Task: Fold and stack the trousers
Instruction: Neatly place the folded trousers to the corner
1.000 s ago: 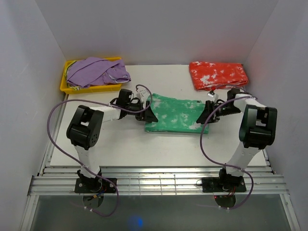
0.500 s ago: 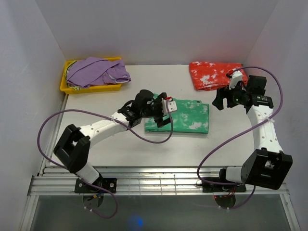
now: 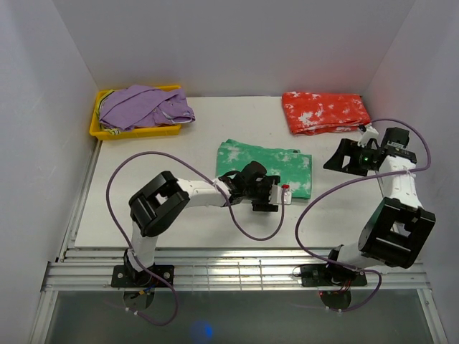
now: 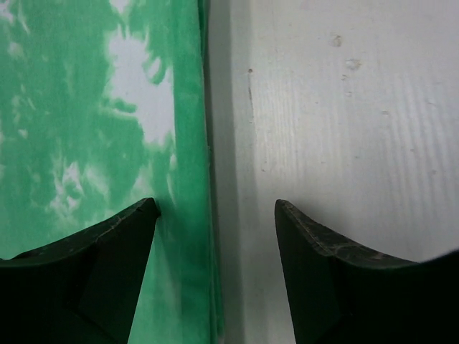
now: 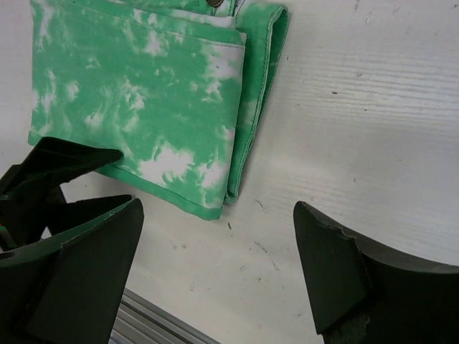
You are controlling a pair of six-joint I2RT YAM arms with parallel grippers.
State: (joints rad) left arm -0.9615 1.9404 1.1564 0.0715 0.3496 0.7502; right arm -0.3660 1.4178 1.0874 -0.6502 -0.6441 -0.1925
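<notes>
The green trousers (image 3: 265, 166) lie folded flat in the middle of the table, also seen in the right wrist view (image 5: 143, 93). The red-orange trousers (image 3: 326, 111) lie folded at the back right. My left gripper (image 3: 281, 195) is low at the green pair's near edge, toward its right end. It is open, and its jaws straddle that folded edge (image 4: 190, 179) without closing on it. My right gripper (image 3: 331, 161) hangs open to the right of the green pair, over bare table, holding nothing (image 5: 218, 206).
A yellow bin (image 3: 133, 132) at the back left holds a plain purple garment (image 3: 143, 106). Metal rails (image 3: 237, 269) run along the table's near edge. White walls close in the left, back and right sides.
My left arm has swung from the green pair's left end round to its near edge at the right. My right gripper has left the right end, risen, and come back beside it.
</notes>
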